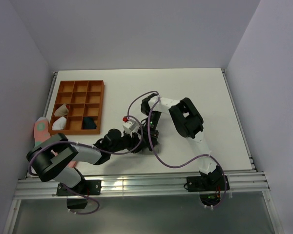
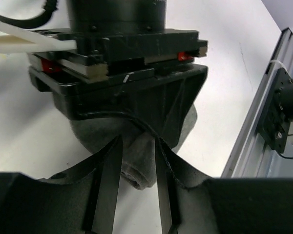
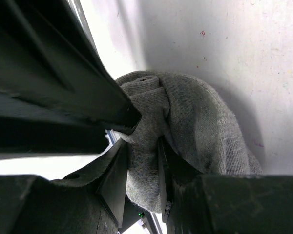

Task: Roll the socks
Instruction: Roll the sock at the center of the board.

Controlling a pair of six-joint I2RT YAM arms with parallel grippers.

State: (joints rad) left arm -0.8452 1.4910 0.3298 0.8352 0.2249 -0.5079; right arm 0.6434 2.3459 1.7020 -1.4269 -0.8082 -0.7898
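Both arms met over the middle of the white surface (image 1: 200, 92), nose to nose, and there was the grey knitted ankle sock (image 3: 200, 122), bunched up between them. From the right wrist, the right pincer (image 3: 141, 146) was clenched on it: a fold of grey fabric was squeezed tight between the two black fingers (image 3: 116, 180), and a rolled end curled up just above them. The rest of the sock bulged out to the side and lay on the surface.

Over to the left wrist, and the left pincer (image 2: 139, 141) was reaching for the same sock from the opposite side! Its fingers (image 2: 110, 185) stood open around a rounded grey lump, and the black body of the other arm's pincer loomed right over it, almost touching. The silver metal rail (image 2: 249, 141) of the near edge ran along the right of that view.

From above, the sock was mostly hidden beneath the two wrists. Well off to the left sat an orange wooden tray with small square compartments (image 1: 101, 105). Two pale rolled bundles (image 1: 61, 110) filled its left-hand cells, and a dark bundle (image 1: 90, 123) sat in a near cell. A pink sock with a teal spot (image 1: 40, 127) lay just beside the tray at the surface's left edge.
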